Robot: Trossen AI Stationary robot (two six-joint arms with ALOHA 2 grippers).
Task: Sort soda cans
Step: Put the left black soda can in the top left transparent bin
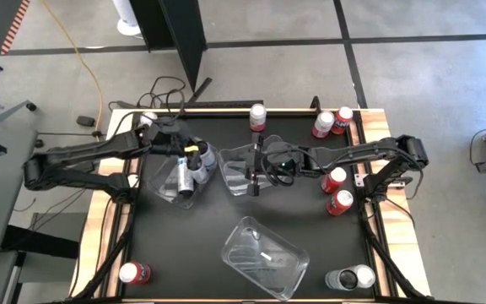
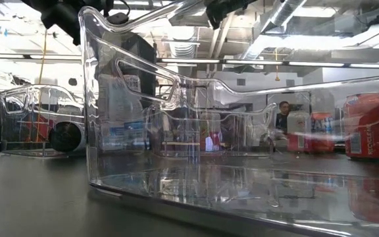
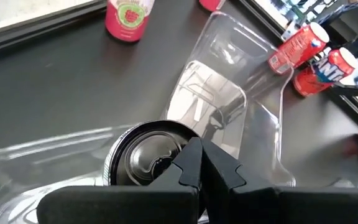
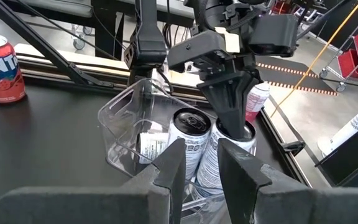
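Nearest us lies an empty clear bin (image 1: 264, 257). Beyond it, our left gripper (image 4: 232, 127), fingers pressed together, rests on a grey can (image 4: 229, 155) in the left bin (image 1: 180, 173). Our right gripper (image 1: 254, 173), partly spread, hovers over the middle bin (image 1: 239, 169). Red cans (image 1: 332, 122) crowd the table's far right corner.

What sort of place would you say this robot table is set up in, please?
Most likely a workshop or lab hall: bare concrete floor with dark marked lines, exposed ceiling ducts and strip lights, loose cables behind the table.
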